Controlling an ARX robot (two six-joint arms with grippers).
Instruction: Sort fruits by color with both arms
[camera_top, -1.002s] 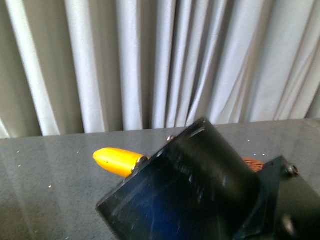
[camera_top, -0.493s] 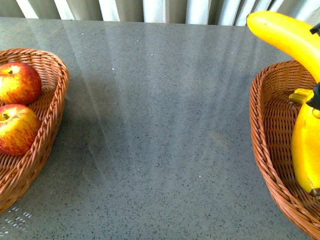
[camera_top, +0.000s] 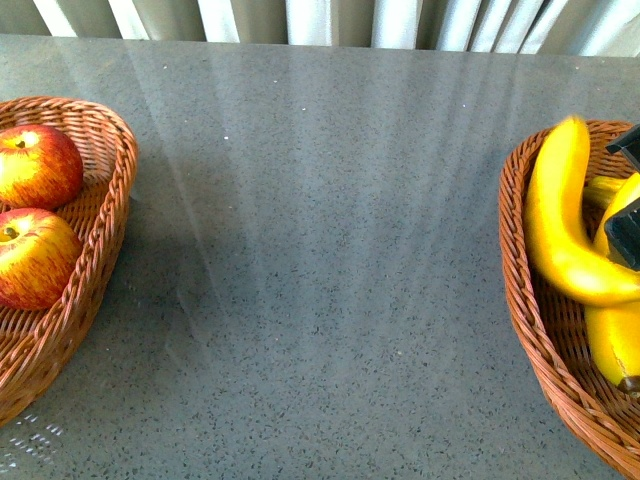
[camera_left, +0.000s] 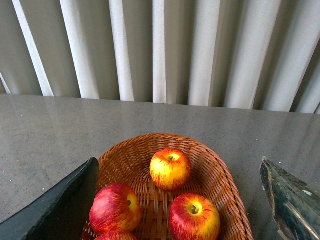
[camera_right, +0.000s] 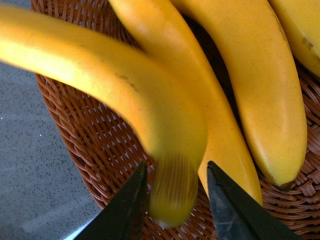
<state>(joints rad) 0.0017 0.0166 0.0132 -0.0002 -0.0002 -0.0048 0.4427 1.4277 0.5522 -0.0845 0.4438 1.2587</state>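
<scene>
A wicker basket (camera_top: 112, 190) at the left holds red-yellow apples (camera_top: 38, 165) (camera_top: 35, 256). In the left wrist view my left gripper (camera_left: 178, 162) hangs open above this basket (camera_left: 220, 175), nothing between its fingers (camera_left: 60, 210); several apples (camera_left: 170, 168) (camera_left: 194, 217) (camera_left: 114, 207) lie below. At the right, a second basket (camera_top: 520, 290) holds yellow bananas. One banana (camera_top: 558, 225) lies along its left wall. My right gripper (camera_right: 176, 167) is open, its jaws either side of that banana's (camera_right: 125, 90) blurred end without gripping it. Two more bananas (camera_right: 250, 75) (camera_right: 300, 25) lie beside it.
The grey speckled tabletop (camera_top: 320, 260) stretches between the two baskets. A pale pleated curtain (camera_left: 160, 50) hangs behind the table's far edge. Black parts of the right arm (camera_top: 628, 232) show at the right edge of the front view, over the banana basket.
The banana held high over the right basket half a second ago has dropped into it. The right gripper has let it go. The apples have not moved.
</scene>
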